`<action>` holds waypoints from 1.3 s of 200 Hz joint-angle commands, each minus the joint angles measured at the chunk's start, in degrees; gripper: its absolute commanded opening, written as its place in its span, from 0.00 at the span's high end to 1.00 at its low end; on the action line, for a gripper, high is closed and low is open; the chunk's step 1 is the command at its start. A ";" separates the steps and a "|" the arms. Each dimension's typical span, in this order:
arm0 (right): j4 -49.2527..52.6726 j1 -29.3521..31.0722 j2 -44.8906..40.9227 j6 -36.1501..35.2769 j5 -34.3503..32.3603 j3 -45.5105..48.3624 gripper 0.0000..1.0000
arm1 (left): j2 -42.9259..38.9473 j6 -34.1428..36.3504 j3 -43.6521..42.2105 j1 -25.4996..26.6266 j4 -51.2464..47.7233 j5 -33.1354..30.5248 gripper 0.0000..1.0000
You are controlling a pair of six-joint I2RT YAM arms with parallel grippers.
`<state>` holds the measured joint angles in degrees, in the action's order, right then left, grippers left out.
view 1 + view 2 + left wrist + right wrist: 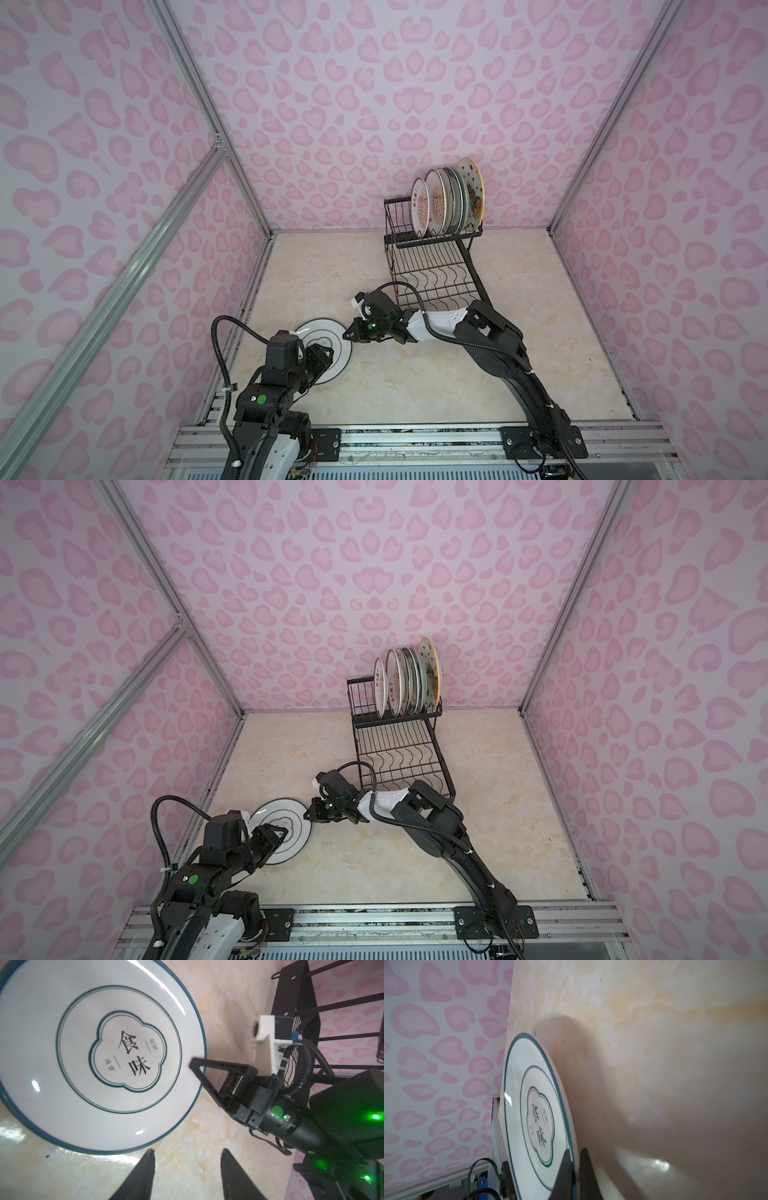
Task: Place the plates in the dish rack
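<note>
A white plate (322, 332) (274, 812) with green rings and a central emblem lies on the marble table at the front left. My right gripper (347, 332) (576, 1149) is shut on that plate's rim (572, 1159), one finger above it and one below. In the left wrist view the right gripper (193, 1062) pinches the plate (41, 1043) at its edge. My left gripper (328, 355) (188, 1151) hovers open beside the plate, holding nothing. The black wire dish rack (436, 266) (399, 750) stands at the back, with several plates (444, 199) (405, 679) upright in its raised basket.
The rack's flat lower tray (440, 286) with wavy dividers lies just behind the right forearm. Pink patterned walls close in the table on three sides. An aluminium rail (415, 432) runs along the front edge where both arms are mounted.
</note>
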<state>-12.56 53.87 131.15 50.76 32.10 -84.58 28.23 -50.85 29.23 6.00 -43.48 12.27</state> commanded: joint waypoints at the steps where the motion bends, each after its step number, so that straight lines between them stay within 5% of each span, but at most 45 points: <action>1: -3.02 -0.42 -1.99 0.30 -0.25 1.69 1.00 | 3.35 4.75 3.77 -0.06 3.09 -1.29 0.46; 157: -7.11 -7.82 -19.53 -1.99 -8.09 14.70 1.00 | 28.23 23.50 30.30 -0.76 10.75 5.74 0.46; 188: -5.95 -9.77 -24.73 -3.93 -9.98 19.50 1.00 | 32.84 27.77 34.46 -0.77 10.96 11.00 0.46; 260: -5.70 -15.73 -35.38 -6.69 -12.66 31.78 1.00 | 35.17 27.14 29.23 -0.74 18.20 13.19 0.47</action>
<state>-15.99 39.24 97.43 45.21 20.32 -55.59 63.81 -22.50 62.48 5.26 -30.98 23.99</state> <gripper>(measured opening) 0.050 0.529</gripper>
